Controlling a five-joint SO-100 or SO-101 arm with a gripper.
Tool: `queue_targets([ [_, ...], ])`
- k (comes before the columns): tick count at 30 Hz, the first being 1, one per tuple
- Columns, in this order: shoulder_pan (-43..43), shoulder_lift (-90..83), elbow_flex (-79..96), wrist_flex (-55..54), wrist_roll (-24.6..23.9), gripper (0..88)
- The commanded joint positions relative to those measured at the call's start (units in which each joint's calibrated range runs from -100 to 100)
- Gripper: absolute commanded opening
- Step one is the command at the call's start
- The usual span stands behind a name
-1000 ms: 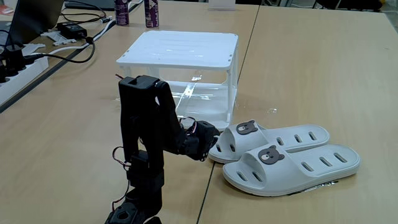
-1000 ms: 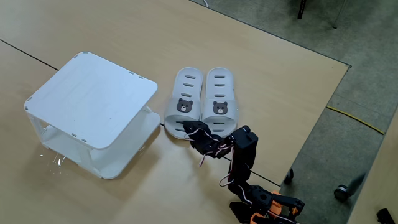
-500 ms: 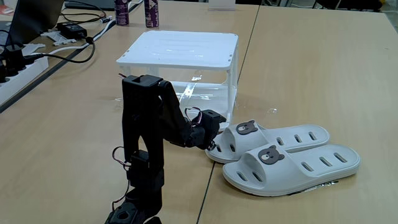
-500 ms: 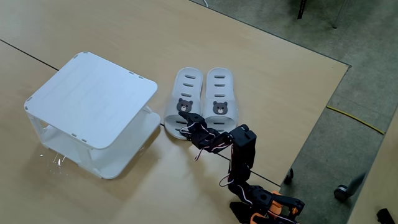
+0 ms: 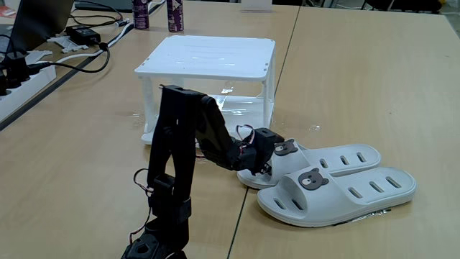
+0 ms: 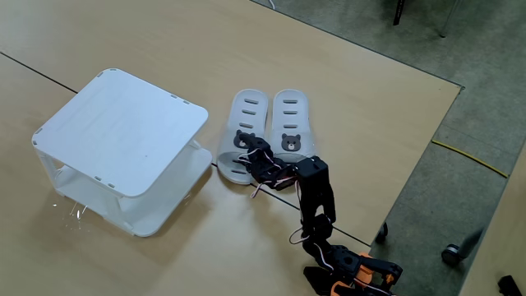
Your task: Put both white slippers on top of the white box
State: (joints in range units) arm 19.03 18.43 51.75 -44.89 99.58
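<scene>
Two white slippers lie side by side on the wooden table, each with a bear badge. In both fixed views, one slipper [image 5: 327, 159] [image 6: 245, 123] lies nearer the white box [image 5: 208, 56] [image 6: 123, 127], and the other slipper [image 5: 348, 192] [image 6: 291, 123] lies beside it. The black arm reaches out low over the table. Its gripper [image 5: 271, 155] [image 6: 248, 154] sits at the strap of the slipper nearer the box, right by the bear badge. The dark fingers blend together, so how the jaws stand is unclear. The box top is bare.
Cables, a power strip [image 5: 18, 79] and a laptop sit at the far left of the table, and two purple cans [image 5: 175, 14] stand behind the box. The table edge [image 6: 415, 168] runs close to the right of the arm base [image 6: 349, 267].
The arm has stretched forward. The gripper moved from just short of the slipper's toe end to over its strap by the bear badge. Slippers and box have not moved.
</scene>
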Motion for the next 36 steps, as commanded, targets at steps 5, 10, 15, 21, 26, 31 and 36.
queue_targets([
  [5, 1.94, 12.24, -21.13, -1.27, 0.42, 28.9],
  [10, 3.59, 18.38, -31.95, -1.27, 0.42, 28.8],
  [15, 5.23, 24.35, -43.77, -1.27, 0.42, 28.7],
  [21, 4.41, 29.57, -50.35, -1.27, 0.42, 28.7],
  [26, 3.34, 34.7, -55.59, -1.27, 0.42, 28.7],
  [31, 3.18, 37.23, -61.0, -1.27, 0.42, 28.7],
  [36, 4.25, 37.73, -62.08, -1.27, 0.42, 28.6],
])
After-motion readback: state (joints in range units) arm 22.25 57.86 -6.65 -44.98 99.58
